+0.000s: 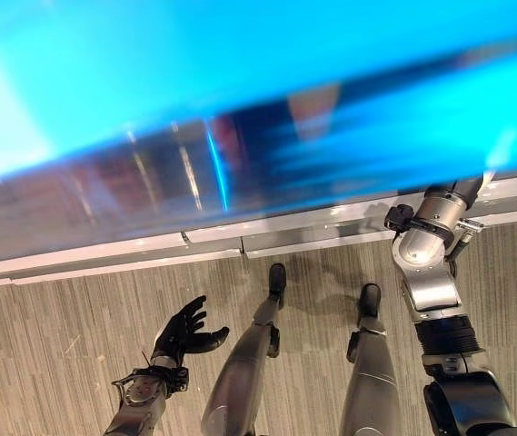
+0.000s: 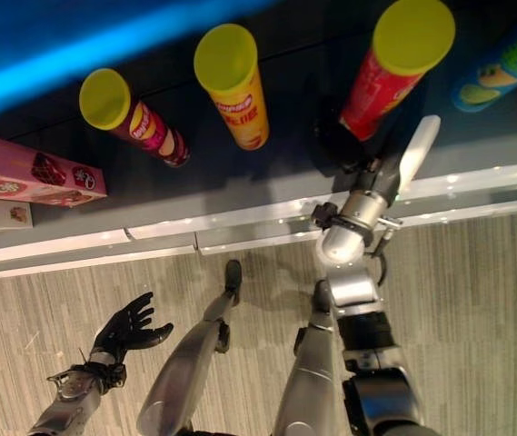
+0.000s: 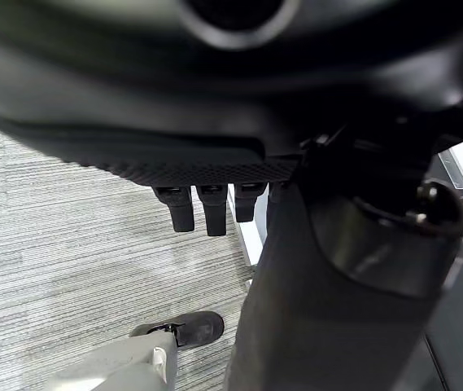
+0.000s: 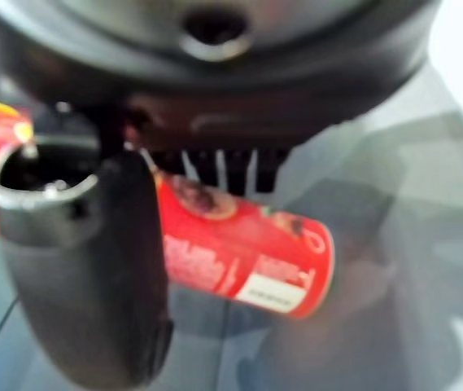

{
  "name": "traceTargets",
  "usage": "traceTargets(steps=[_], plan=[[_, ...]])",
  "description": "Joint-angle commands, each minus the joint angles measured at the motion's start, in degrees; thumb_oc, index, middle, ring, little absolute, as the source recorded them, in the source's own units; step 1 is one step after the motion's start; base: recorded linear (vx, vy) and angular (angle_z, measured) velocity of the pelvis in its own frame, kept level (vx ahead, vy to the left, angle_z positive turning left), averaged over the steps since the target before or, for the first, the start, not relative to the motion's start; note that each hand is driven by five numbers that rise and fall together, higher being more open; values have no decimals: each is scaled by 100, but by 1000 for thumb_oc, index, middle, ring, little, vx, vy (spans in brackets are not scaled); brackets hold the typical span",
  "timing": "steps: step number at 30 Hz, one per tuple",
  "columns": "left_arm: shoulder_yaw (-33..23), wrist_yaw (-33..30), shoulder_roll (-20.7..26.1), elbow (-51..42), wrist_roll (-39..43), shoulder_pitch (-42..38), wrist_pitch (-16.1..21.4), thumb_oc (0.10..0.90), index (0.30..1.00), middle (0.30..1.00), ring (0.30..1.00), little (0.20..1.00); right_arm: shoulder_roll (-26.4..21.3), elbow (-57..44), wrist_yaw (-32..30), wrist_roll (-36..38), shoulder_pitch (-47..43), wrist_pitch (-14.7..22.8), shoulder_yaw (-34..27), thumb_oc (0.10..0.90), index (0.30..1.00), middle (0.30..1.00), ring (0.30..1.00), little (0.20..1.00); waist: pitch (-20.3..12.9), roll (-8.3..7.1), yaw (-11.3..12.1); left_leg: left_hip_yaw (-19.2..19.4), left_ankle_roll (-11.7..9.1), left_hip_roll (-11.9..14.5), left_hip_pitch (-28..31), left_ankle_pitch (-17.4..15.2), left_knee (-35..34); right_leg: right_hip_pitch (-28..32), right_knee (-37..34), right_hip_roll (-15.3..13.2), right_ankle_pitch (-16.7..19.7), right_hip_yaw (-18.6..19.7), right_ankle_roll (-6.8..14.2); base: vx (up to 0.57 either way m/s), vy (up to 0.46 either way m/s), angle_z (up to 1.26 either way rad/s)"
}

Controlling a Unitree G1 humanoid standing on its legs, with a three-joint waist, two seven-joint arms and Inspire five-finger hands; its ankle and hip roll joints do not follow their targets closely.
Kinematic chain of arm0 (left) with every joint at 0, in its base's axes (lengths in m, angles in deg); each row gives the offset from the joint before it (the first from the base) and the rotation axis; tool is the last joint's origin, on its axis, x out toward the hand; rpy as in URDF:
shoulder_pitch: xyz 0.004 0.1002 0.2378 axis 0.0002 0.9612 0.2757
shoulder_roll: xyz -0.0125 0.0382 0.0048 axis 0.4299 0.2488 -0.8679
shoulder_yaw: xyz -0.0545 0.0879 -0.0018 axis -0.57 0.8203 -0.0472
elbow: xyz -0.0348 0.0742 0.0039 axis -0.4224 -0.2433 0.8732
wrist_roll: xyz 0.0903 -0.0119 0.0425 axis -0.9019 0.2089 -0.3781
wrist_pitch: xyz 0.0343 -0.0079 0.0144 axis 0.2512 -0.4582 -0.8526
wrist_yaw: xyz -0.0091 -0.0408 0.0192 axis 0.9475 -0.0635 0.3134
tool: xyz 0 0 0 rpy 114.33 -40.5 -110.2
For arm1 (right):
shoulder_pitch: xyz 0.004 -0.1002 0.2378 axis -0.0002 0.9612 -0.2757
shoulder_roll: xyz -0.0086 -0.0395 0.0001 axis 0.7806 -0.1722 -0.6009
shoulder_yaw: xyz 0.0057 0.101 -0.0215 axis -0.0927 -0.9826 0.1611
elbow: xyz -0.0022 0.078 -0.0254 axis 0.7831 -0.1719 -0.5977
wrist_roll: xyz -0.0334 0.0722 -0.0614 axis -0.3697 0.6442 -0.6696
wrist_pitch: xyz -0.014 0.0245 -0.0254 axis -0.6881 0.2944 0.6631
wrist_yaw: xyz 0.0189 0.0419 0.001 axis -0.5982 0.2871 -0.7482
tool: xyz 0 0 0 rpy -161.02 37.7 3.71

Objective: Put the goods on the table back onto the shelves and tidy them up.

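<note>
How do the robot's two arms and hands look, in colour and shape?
Both arms are silver-grey metal with rounded joint housings and black ribbed collars. The left hand is dark, with slim segmented fingers. The right hand is dark too, and its thumb is plain black.

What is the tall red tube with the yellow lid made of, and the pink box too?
The tall red tube looks like glossy printed cardboard, going by its smooth shine; its yellow lid looks like soft plastic, though that is a guess. The robot's right hand is at the tube. The flat pink box seems to be printed cardboard, with sharp folded edges.
</note>
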Motion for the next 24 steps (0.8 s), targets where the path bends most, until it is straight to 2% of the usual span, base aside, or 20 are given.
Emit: traceTargets(steps=[1,4,6,9,12,18,19,21,22,24], plan=[[41,-137,156,-164,76,353,218,800,900,900,900,900,-516,-798,-189,-655,-379,504,-400,800,900,900,900,900,36,270,-16,-79,-111,184,238,-1287,792,401,-397,-47,219,-438,-52,0,0,0],[-16,-134,156,-132,53,336,207,800,900,900,900,900,-657,-1111,-251,-851,-384,490,-574,800,900,900,900,900,36,234,-37,-92,-113,181,317,-1238,733,490,-470,-44,273,-448,-46,-14,-8,3],[-86,-112,166,-76,39,322,164,800,900,900,900,900,-761,-1667,-184,-949,-416,561,-710,800,900,900,900,900,36,139,-69,-105,-129,221,538,-1235,666,730,-555,-29,277,-469,-42,5,-36,7],[-139,-96,154,26,37,306,86,800,900,900,900,900,-572,-2214,177,-479,-323,898,-612,800,900,900,900,900,35,-22,-125,-132,-156,301,865,-1161,488,1071,-771,2,352,-524,-46,5,-47,3],[-229,-73,59,307,41,310,-22,800,900,900,900,900,-230,-2624,780,341,98,1315,-335,800,900,900,900,900,-251,-294,-182,-130,-225,456,1232,-989,131,1525,-1177,67,446,-646,-44,48,-64,7],[-445,-10,-86,659,-3,413,-64,800,900,900,900,900,-157,-2719,1416,995,739,1530,-218,800,900,900,900,900,-767,-625,-214,-108,-302,601,1767,-824,-350,2073,-1612,198,535,-788,-53,86,-59,1],[-557,19,-139,784,-73,436,-72,800,900,900,900,900,-205,-2668,1701,1281,969,1578,-204,800,900,900,900,900,-975,-774,-229,-87,-327,659,2037,-836,-450,2320,-1715,249,526,-814,-50,123,-63,-3],[-647,33,-168,820,-70,470,-95,800,900,900,900,900,-211,-2708,1820,1467,1147,1619,-232,800,900,900,900,900,-1101,-858,-248,-69,-334,710,2183,-857,-485,2445,-1723,283,492,-824,-56,124,-54,8],[-726,54,-208,959,-96,501,-113,800,900,900,900,900,-133,-2780,2026,1823,1304,1708,-260,800,900,900,900,900,-1214,-932,-267,-52,-344,754,2345,-875,-528,2589,-1737,312,450,-837,-68,118,-34,9],[-804,70,-249,1020,-133,520,-128,800,900,900,900,900,-113,-2875,2203,2109,1466,1782,-312,800,900,900,900,900,-1338,-982,-289,-45,-355,788,2480,-889,-577,2697,-1755,348,412,-832,-73,106,-15,-1]])
